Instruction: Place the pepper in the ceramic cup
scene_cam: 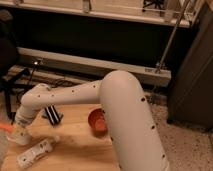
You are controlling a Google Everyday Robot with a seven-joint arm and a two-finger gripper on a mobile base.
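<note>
My white arm reaches from the lower right across the wooden table (75, 150) to its left end. The gripper (18, 129) hangs at the arm's tip, pointing down. A slim orange-red piece, the pepper (6, 128), sticks out to the left right beside the gripper, at the gripper's height. A small cream cylindrical shape, apparently the ceramic cup (21, 137), stands directly under the gripper and is partly covered by it. I cannot tell whether the pepper is held.
A white bottle with a label (35, 153) lies on the table in front of the cup. A round orange-red bowl (96, 120) sits mid-table against my arm. A black striped object (52, 115) stands behind. The table's left edge is close to the gripper.
</note>
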